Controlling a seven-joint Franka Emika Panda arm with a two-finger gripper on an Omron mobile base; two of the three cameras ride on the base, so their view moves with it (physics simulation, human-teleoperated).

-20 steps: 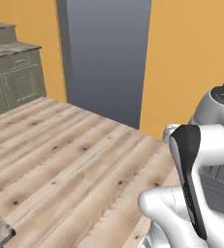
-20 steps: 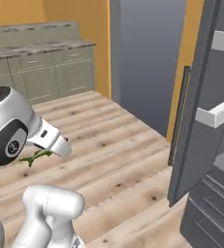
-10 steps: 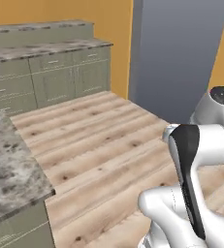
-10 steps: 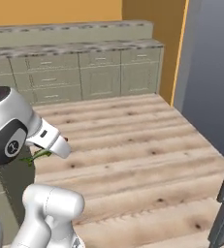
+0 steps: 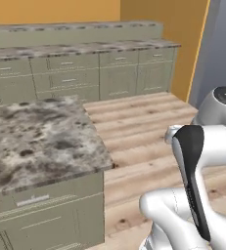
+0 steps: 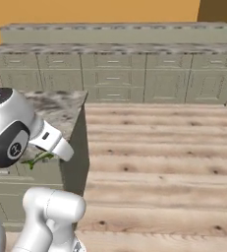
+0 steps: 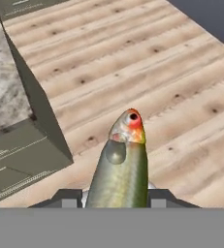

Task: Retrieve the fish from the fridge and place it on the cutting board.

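In the left base view, a worktop with a speckled grey stone top sits on the left, on beige-green cabinet fronts. A long row of beige-green drawer cabinets runs along the orange wall. The floor is made of pale wooden planks. A second ago this view showed a tall grey panel and the floor, so the whole picture has shifted because the camera moved with the base.

In the right base view, the same drawer cabinets stretch across the back, flat and square. The stone worktop ends in a sharp corner beside the arm. A thin green bit of the fish pokes out under the white hand. The dark grey fridge door seen a second ago has gone out of the picture.

In the hand view, the fish is slim, smooth and shiny, grey-green with a red and yellow head. It sticks up between the dark tips of the pincer, which is closed on it, high over the plank floor.
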